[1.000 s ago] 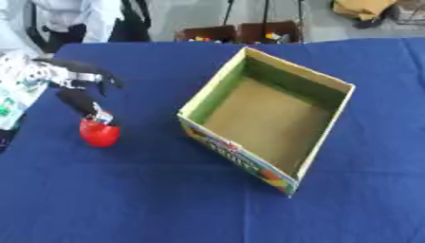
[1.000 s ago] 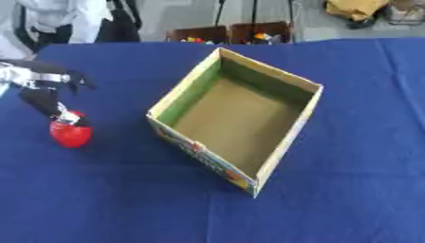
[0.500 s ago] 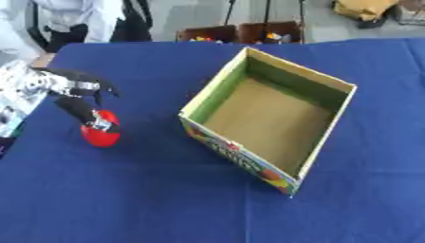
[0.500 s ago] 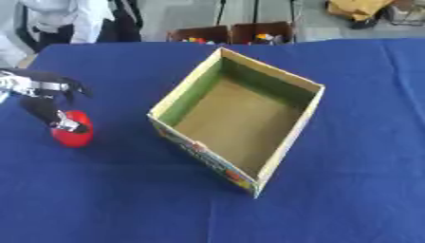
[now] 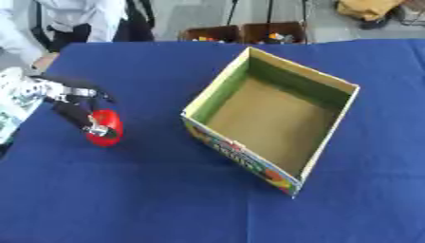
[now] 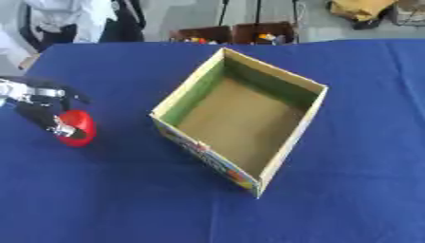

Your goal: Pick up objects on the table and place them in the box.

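A round red object (image 5: 108, 128) sits at the left of the blue table (image 5: 166, 199). My left hand (image 5: 73, 102) comes in from the left edge. One dark finger is curled down across the red object's front and the other fingers (image 5: 93, 92) arch over its top. I cannot tell whether the object is touching the cloth or just above it. The open cardboard box (image 5: 274, 118) stands in the middle with a bare brown floor, green inner walls and a printed front wall. It lies about a hand's width to the right of the red object. My right hand shows in no view.
A person in white (image 5: 50, 28) stands at the table's far left corner. Behind the far edge are crates (image 5: 249, 33) of small items. Bare blue cloth lies in front of the box and to its right.
The left hand's fingers have stayed open round the red object. The hand has crept slightly down and towards the front of the table; the object has barely shifted.
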